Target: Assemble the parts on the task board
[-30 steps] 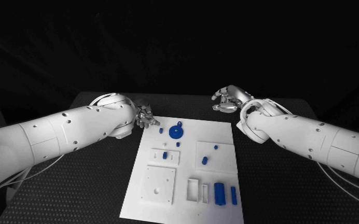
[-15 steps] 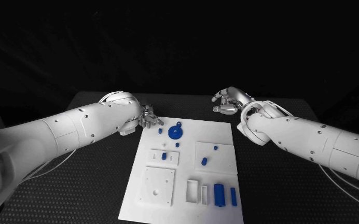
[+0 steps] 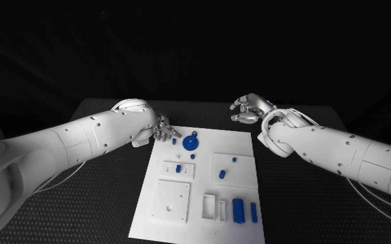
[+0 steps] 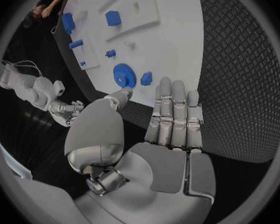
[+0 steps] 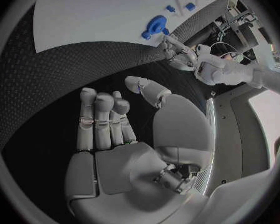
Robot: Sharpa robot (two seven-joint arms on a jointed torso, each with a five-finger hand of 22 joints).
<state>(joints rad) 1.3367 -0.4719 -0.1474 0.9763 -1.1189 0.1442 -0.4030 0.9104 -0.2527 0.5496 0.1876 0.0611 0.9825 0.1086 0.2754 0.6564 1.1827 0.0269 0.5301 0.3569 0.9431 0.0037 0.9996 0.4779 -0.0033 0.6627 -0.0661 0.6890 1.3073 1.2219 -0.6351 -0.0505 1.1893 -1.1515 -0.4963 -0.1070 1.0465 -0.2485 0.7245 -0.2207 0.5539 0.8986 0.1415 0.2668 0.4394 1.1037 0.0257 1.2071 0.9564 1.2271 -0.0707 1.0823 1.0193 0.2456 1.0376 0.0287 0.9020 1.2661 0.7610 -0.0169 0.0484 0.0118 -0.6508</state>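
The white task board [image 3: 238, 143] lies in the middle of the table. A blue gear [image 3: 191, 143] sits near its far left corner, with a small blue part [image 3: 173, 141] just left of it. My left hand [image 3: 164, 129] hovers at that corner, holding nothing. In the left wrist view its fingers [image 4: 173, 112] are stretched out flat, pointing at the gear [image 4: 123, 75] and the small part [image 4: 146, 78]. My right hand [image 3: 247, 110] hangs beyond the board's far right corner, over bare table. Its fingers [image 5: 102, 119] are apart and hold nothing.
More blue parts lie on the board: pegs [image 3: 221, 173] in its raised white blocks and two long bars [image 3: 238, 210] near the front edge. A square white plate [image 3: 173, 200] sits at the front left. Dark textured table [image 3: 309, 199] surrounds the board.
My left hand has edged a little to the right, closer to the board's far left corner and the small blue part. The right hand has stayed put.
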